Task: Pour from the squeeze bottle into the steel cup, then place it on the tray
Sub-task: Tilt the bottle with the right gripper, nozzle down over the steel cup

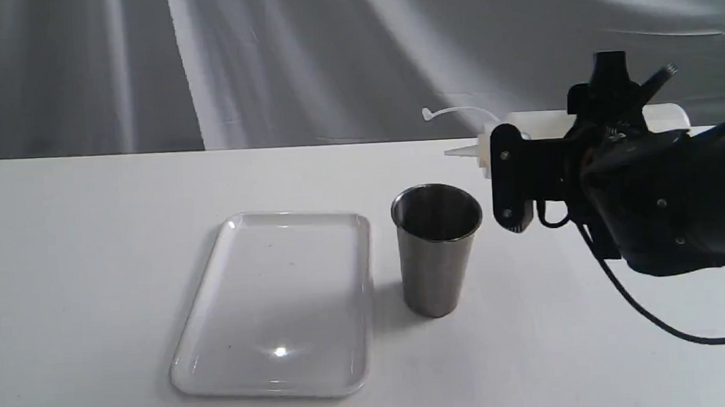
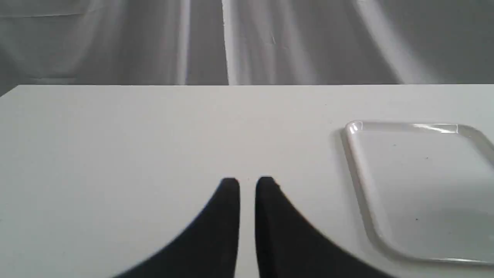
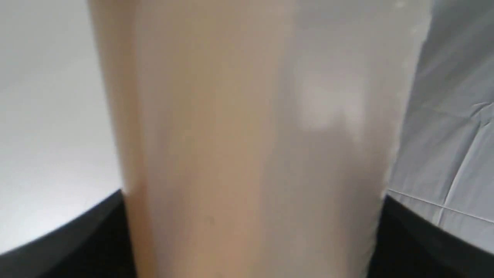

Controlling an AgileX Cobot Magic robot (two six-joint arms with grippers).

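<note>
- My right end effector (image 1: 512,172) is clenched on the squeeze bottle (image 1: 541,124). It grips the body and holds the bottle in the air, clear of the worktop (image 1: 81,274).
- The bottle's long axis lies about level. Its nozzle (image 1: 459,152) points to the left of the exterior view, toward the steel cup (image 1: 438,255).
- The coming pour turns on one relation: the cup stands upright on the worktop, below the nozzle tip and just beside my right end effector. The tip looks to sit above the cup's mouth, but I see no stream. I judge the nozzle needs to dip further for a pour.
- The tray (image 1: 366,278) lies flat just left of the cup with nothing on it. The right arm is the nearer one for both the pour and the set-down.
- My left end effector (image 2: 247,182) holds nothing. Its fingers are drawn nearly together, with only a thin slit between them, and it hovers over bare worktop beside the tray (image 2: 357,185).
- The exterior view shows the nozzle and cup together, but it cannot tell me whether the tip is over the mouth or behind it.
- The right wrist view is filled by the bottle (image 3: 247,139) and shows an amber tint along one side, with my dark fingers (image 3: 65,247) either side of it. It shows neither the cup nor the nozzle.
- The left wrist view shows the tray but neither the cup nor the bottle.
</note>
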